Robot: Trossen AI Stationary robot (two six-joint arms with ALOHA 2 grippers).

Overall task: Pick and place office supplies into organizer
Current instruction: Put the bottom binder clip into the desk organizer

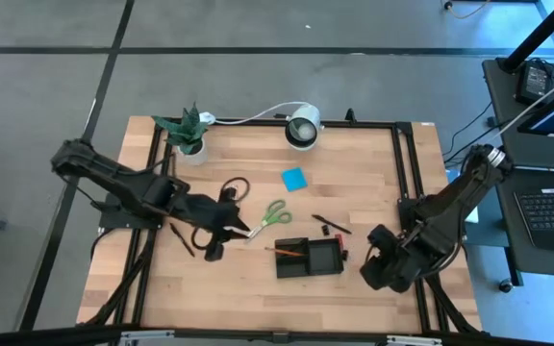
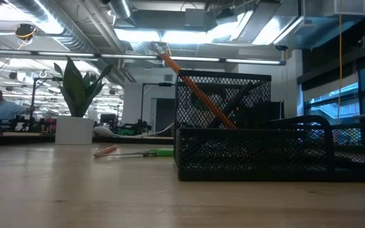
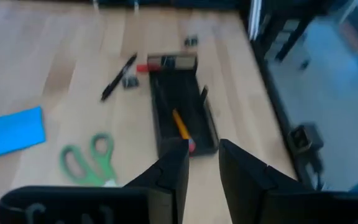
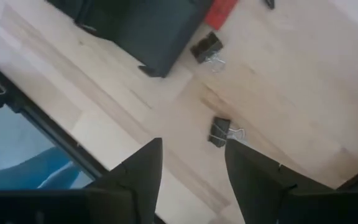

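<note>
Organizer (image 1: pixel 309 258), a low black mesh tray, sits near the 6 o'clock edge of the tabletop (image 1: pixel 354 183), slightly toward 3 o'clock of centre, with an orange pencil (image 1: pixel 285 252) leaning in its 9 o'clock compartment. Green-handled scissors (image 1: pixel 271 215) lie just toward 10 o'clock of it, a blue sticky-note pad (image 1: pixel 293 178) sits farther toward 12, and a black pen (image 1: pixel 331 224) lies toward 1 o'clock. The left claw (image 1: pixel 241 229) hovers at the scissors' blade tip, fingers (image 3: pixel 173 171) slightly parted and holding nothing. The right claw (image 1: pixel 374 267) hangs at the 4 o'clock corner, beside the tabletop's rail, its fingers (image 4: pixel 145 165) parted and empty above two black binder clips (image 4: pixel 219 131) and a small red piece (image 4: pixel 220 12). Bare wood stays open along the 6 o'clock edge and around centre. A potted plant (image 1: pixel 188 132) and white lamp (image 1: pixel 303 126) stand at the 12 o'clock edge.
</note>
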